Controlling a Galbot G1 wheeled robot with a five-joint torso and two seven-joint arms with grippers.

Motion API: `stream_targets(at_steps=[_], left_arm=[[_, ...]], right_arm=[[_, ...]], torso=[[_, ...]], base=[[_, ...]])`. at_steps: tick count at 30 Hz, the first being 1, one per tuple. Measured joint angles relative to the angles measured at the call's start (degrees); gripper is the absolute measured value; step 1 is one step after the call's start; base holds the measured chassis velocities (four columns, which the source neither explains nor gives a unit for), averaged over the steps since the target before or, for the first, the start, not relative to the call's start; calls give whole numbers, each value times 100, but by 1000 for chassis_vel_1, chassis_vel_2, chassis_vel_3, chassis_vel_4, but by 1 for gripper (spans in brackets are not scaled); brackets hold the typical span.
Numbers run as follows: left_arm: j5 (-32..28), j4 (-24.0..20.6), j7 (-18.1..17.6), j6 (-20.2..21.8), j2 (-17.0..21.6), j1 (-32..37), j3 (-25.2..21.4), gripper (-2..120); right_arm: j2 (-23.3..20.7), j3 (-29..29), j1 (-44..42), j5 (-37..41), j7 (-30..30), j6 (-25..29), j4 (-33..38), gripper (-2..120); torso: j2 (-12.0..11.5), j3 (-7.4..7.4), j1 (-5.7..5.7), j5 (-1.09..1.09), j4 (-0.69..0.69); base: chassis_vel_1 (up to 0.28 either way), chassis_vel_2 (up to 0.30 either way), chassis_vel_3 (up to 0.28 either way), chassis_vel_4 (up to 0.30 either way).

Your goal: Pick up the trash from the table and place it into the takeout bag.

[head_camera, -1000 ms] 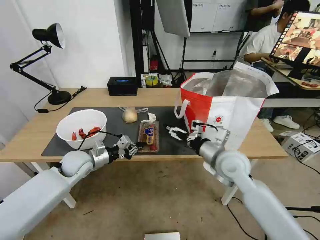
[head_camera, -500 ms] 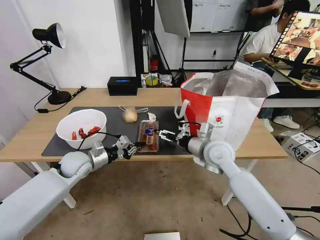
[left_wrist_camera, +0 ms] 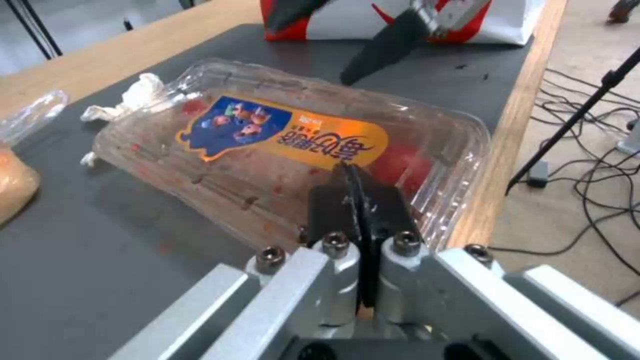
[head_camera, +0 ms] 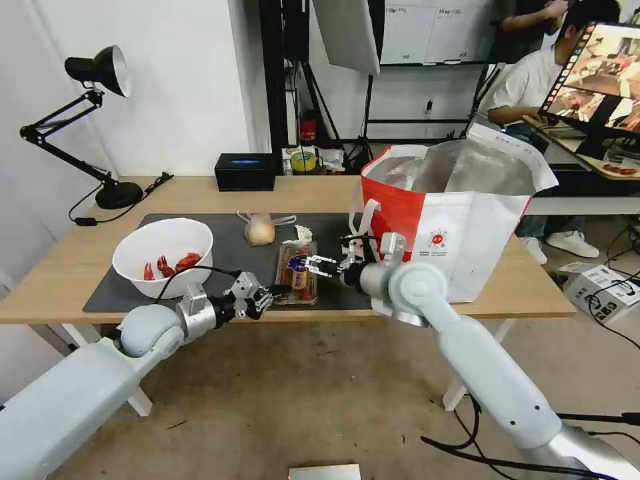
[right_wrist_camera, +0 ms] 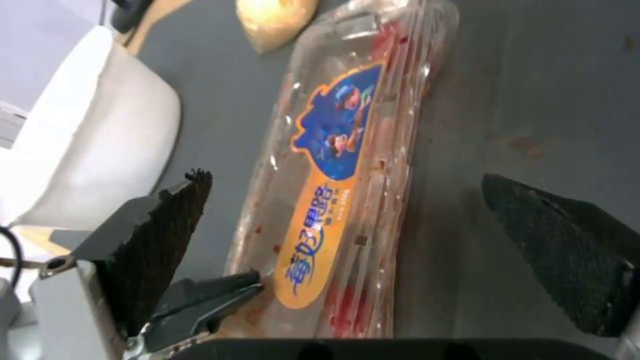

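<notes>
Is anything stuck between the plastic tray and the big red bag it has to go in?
Nothing visible. Bare dark mat lies between the clear plastic tray and the takeout bag. The left gripper pinches the tray's near end, and the right gripper, jaws open, hovers over it.

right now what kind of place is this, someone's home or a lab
Likely a robotics lab or recording studio, not a home: a softbox light on stands behind the table, a large monitor, and cables across the floor.
</notes>
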Motion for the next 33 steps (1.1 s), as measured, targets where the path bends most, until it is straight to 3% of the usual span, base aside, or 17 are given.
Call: stream_targets(at_steps=[33], left_arm=[[-61,-53,-2,-119,-1,81,-107,0]], right_arm=[[470,-389,459,224,534,-178,-522,100]], torso=[[0,0,0,0,0]], base=[[0,0,0,0]])
